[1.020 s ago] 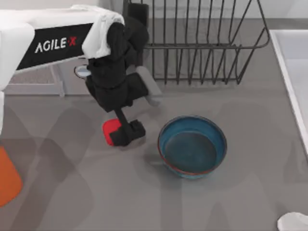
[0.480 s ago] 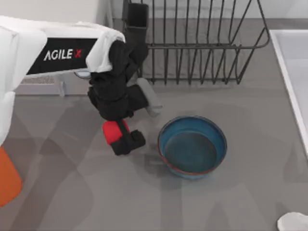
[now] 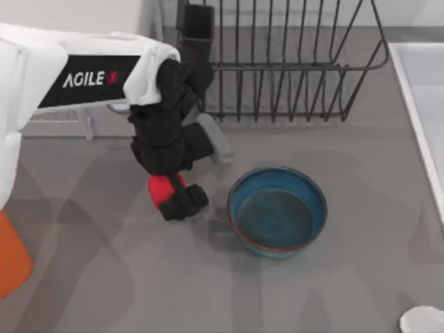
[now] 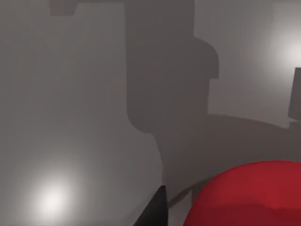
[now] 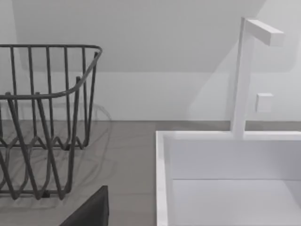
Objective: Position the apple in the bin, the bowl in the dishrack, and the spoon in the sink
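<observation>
1. At the far left edge of the table sits the bin (image 3: pixel 10 253), orange and smooth with a rounded side.
2. The left arm is white with a black wrist. It reaches in from the left and bends down toward the grey table (image 3: pixel 104 277).
3. The left gripper (image 3: pixel 173 198) is black and blocky. Its fingers are closed tight around the apple (image 3: pixel 161 187), a small shiny red ball. In the left wrist view the apple (image 4: pixel 249 195) bulges big and round right by a dark finger (image 4: pixel 155 212).
4. Just to the right of the gripper, not touching it, stands the bowl (image 3: pixel 277 211). It is round and deep, blue, with a thin reddish rim.
5. Behind the bowl stands the dishrack (image 3: pixel 291 62), made of thin dark wire bars.
6. Along the right edge is the sink (image 3: pixel 423 90), pale with a raised rim. In the right wrist view it (image 5: pixel 225 179) is boxy with a square white tap (image 5: pixel 247 70).
7. The spoon (image 3: pixel 423 320) peeks in at the near right corner, white and rounded.
8. The right gripper's (image 5: pixel 89 212) dark edge shows near the dishrack; I cannot tell whether it is open or closed.
</observation>
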### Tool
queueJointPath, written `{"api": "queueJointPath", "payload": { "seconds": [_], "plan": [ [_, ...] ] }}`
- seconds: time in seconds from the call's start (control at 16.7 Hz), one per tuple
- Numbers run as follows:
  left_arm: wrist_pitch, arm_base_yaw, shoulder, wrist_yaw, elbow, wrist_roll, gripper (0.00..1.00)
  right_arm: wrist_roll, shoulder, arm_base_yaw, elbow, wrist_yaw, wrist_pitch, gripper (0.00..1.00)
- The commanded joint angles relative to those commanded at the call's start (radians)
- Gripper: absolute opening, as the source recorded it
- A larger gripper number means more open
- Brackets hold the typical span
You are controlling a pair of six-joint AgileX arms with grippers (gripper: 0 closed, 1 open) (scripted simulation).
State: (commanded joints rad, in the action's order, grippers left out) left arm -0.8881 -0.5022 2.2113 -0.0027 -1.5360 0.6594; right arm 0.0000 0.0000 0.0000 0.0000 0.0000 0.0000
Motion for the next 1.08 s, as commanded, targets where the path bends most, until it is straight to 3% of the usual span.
{"api": "queueJointPath", "payload": {
  "seconds": [0.24,0.3,0.84,1.08],
  "plan": [
    [0.000,0.000,0.000,0.000,0.000,0.000,0.02,0.000,0.000,0.000,0.000,0.000,0.000,1.00],
    [0.000,0.000,0.000,0.000,0.000,0.000,0.00,0.000,0.000,0.000,0.000,0.000,0.000,1.00],
    [-0.016,-0.004,-0.019,0.016,-0.003,-0.010,0.00,0.000,0.000,0.000,0.000,0.000,0.000,1.00],
    [-0.122,-0.006,-0.044,0.016,-0.083,-0.009,0.00,0.000,0.000,0.000,0.000,0.000,0.000,1.00]
  ]
}}
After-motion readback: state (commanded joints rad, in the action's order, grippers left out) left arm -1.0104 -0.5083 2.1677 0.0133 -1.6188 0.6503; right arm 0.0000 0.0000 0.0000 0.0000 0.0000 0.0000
